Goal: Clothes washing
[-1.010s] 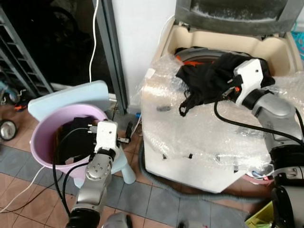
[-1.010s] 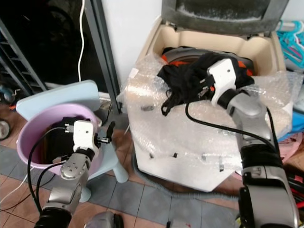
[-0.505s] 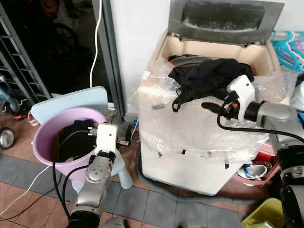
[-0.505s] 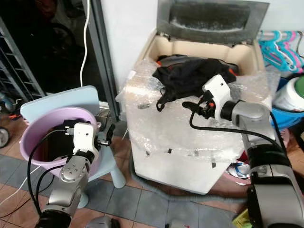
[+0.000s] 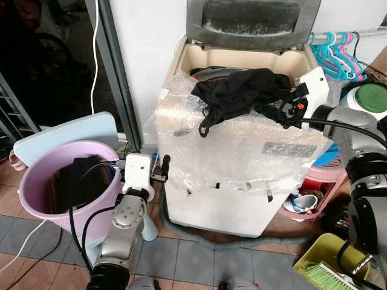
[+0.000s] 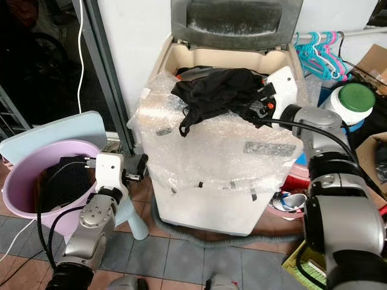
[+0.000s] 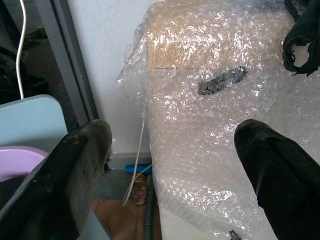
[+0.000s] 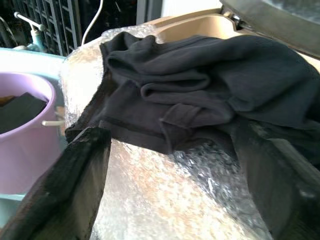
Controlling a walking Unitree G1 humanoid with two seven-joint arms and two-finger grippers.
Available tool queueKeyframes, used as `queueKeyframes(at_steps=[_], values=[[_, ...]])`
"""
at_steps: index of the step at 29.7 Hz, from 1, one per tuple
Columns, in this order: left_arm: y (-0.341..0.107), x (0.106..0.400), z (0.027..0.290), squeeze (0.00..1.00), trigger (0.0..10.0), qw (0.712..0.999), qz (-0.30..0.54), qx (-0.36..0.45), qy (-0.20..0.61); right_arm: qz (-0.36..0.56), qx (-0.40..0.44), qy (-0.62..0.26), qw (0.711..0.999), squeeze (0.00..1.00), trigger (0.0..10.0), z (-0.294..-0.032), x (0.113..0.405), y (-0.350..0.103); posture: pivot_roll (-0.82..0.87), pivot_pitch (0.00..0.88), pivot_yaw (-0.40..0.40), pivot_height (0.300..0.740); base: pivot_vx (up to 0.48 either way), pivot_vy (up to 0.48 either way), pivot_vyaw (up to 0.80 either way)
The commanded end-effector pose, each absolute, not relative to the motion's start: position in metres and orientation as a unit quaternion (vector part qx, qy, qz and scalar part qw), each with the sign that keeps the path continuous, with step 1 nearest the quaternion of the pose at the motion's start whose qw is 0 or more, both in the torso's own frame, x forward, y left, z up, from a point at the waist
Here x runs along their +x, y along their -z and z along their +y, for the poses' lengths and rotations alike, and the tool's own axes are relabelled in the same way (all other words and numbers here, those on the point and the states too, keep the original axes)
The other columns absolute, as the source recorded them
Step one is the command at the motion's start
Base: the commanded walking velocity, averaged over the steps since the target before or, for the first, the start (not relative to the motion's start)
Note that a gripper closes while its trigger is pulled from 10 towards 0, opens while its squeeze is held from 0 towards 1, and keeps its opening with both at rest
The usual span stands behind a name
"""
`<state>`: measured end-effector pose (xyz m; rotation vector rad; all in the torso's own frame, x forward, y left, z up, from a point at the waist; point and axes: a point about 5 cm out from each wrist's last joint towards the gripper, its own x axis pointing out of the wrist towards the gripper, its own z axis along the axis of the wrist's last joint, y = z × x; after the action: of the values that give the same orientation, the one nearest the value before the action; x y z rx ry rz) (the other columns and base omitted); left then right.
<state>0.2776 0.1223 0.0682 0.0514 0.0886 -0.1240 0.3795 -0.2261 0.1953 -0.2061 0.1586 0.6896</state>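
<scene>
Black garment (image 5: 245, 90) lies heaped on the bubble-wrapped washing machine (image 5: 242, 151), draped over the front edge of its open tub. Right gripper (image 5: 279, 109), fingers spread and released, sits just right of it; left gripper (image 5: 160, 176), also spread, hovers beside the pink tub (image 5: 36, 208).

You can't see the inside of the washing machine (image 5: 242, 60): the black clothes (image 5: 242, 90) lie across its opening and bubble wrap (image 5: 236, 151) covers its front. The top of its open lid (image 5: 251, 21) is cut off. The dark things in the pink bucket (image 5: 36, 205) are too shadowy for you to tell. The room behind the door frame (image 5: 115, 78) is too dark.
</scene>
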Motion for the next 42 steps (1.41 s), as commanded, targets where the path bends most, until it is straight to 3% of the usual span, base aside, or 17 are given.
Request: queueKeyframes(at_steps=[1, 5, 13, 20, 25, 31, 42], values=[[-0.072, 0.278, 0.125, 0.0, 10.0, 0.997, 0.036, 0.026, 0.056, 0.074, -0.107, -0.341, 0.931, 1.0, 10.0, -0.222, 0.379, -0.191, -0.05, 0.0, 0.002, 0.74, 0.0, 0.0, 0.0], [-0.073, 0.278, 0.131, 0.0, 10.0, 0.998, 0.032, 0.029, 0.048, 0.026, -0.128, -0.318, 0.939, 1.0, 10.0, -0.214, 0.373, -0.185, -0.05, 0.0, 0.008, 0.74, 0.0, 0.0, 0.0], [-0.081, 0.275, 0.147, 0.0, 10.0, 0.999, 0.012, 0.036, 0.028, -0.008, -0.079, -0.228, 0.97, 1.0, 10.0, -0.204, 0.332, -0.148, -0.08, 0.0, 0.059, 0.74, 0.0, 0.0, 0.0], [-0.082, 0.271, 0.151, 0.0, 10.0, 0.999, 0.009, 0.037, 0.031, -0.02, -0.072, -0.216, 0.974, 1.0, 10.0, -0.181, 0.291, -0.129, -0.08, 0.0, 0.057, 0.74, 0.077, 0.0, 0.0], [-0.085, 0.272, 0.152, 0.0, 10.0, 0.999, 0.004, 0.032, 0.012, -0.042, -0.048, -0.179, 0.982, 1.0, 10.0, -0.167, 0.289, -0.134, -0.07, 0.0, 0.043, 0.74, 0.276, 0.0, 0.0], [-0.084, 0.271, 0.156, 0.0, 10.0, 0.999, 0.004, 0.032, 0.007, -0.045, -0.029, -0.125, 0.991, 1.0, 10.0, -0.17, 0.285, -0.136, -0.07, 0.0, 0.043, 0.74, 0.281, 0.0, 0.69], [-0.079, 0.272, 0.15, 0.0, 10.0, 0.999, 0.02, 0.028, 0.009, -0.035, -0.061, -0.131, 0.989, 1.0, 10.0, -0.176, 0.288, -0.137, -0.08, 0.0, 0.039, 0.74, 0.191, 0.0, 0.04]])
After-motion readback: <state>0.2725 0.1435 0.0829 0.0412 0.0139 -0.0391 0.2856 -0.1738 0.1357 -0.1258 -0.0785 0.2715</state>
